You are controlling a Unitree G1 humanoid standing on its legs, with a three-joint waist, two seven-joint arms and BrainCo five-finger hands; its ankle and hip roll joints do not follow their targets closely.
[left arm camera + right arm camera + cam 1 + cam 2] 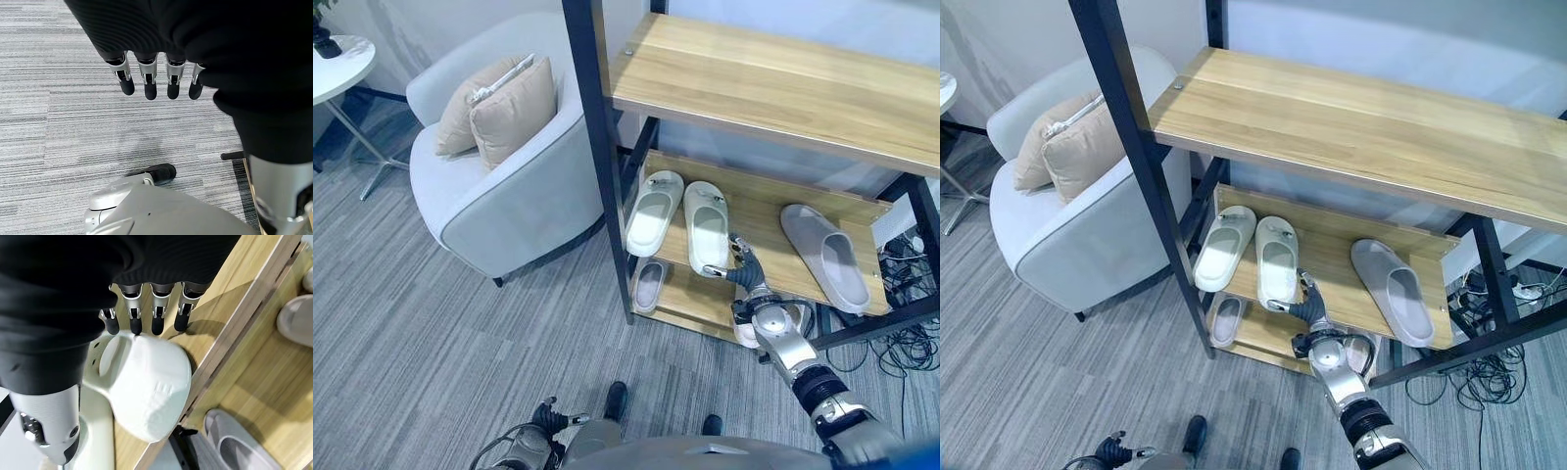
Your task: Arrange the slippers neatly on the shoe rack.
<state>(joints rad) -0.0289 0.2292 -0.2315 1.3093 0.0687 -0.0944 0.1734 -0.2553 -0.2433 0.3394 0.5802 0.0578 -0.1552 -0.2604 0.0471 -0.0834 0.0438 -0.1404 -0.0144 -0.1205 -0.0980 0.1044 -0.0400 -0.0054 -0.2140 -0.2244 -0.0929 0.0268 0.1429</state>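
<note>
Two white slippers (653, 211) (706, 223) lie side by side at the left of the rack's middle shelf (759, 211). A grey slipper (827, 257) lies at its right. My right hand (741, 264) is at the near end of the right white slipper (146, 396). Its straight fingertips (157, 325) touch the slipper's rim and the thumb sits beside it, so the hand is open. Another grey slipper (650, 284) lies on the bottom shelf, with a pale one (741, 333) partly hidden under my right wrist. My left hand (553, 419) hangs low over the carpet, fingers (149, 83) relaxed.
The rack's dark front post (602, 147) rises left of the slippers, and its wide top shelf (773, 83) overhangs them. A grey armchair (509, 186) with two cushions (509, 108) stands to the left, with a round white table (337, 64) beyond it. Cables (901, 333) lie on the floor at the right.
</note>
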